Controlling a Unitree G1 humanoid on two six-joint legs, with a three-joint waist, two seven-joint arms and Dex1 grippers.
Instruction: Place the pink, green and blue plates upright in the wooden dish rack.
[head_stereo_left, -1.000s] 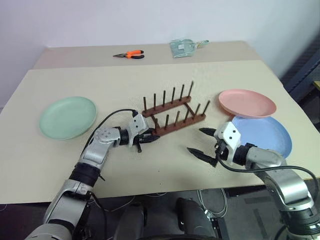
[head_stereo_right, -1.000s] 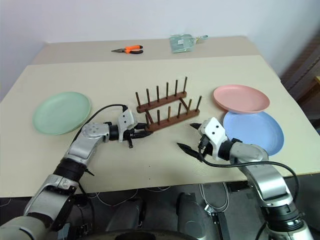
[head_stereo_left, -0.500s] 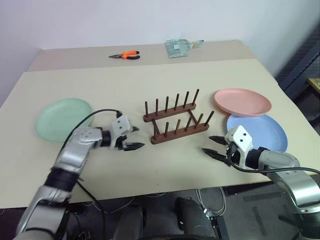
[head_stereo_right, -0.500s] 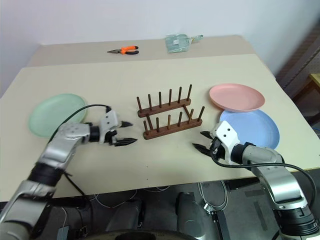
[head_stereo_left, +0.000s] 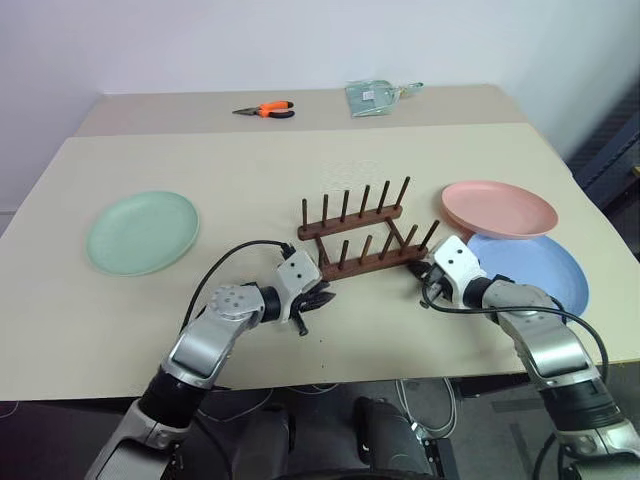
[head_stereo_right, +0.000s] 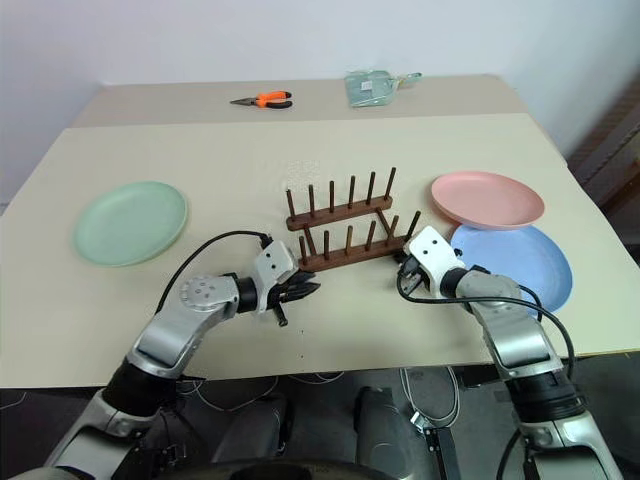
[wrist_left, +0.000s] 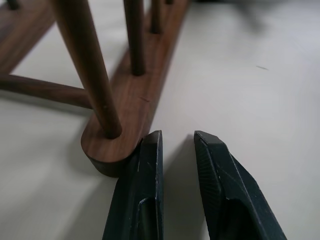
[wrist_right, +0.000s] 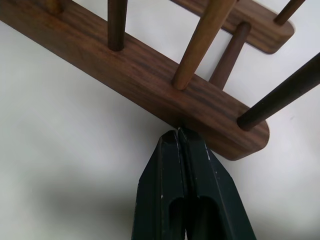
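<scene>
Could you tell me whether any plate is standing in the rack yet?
No, the rack holds nothing between its pegs, and the green plate, pink plate and blue plate lie on the table.

Light was bright, even & diffuse, prob. from overhead; no glare on the table. Head views were sharp across the frame, w/ slight softening toward the far edge. Shadows were soft & short: faint ones under the wooden dish rack pegs and beneath both arms. Left wrist view: the left gripper fingers were sharp near the tips, rack pegs further off were blurred, soft shadow between fingers. Right wrist view was crisp on the wood grain; the right gripper cast a broad grey shadow on the table.
</scene>
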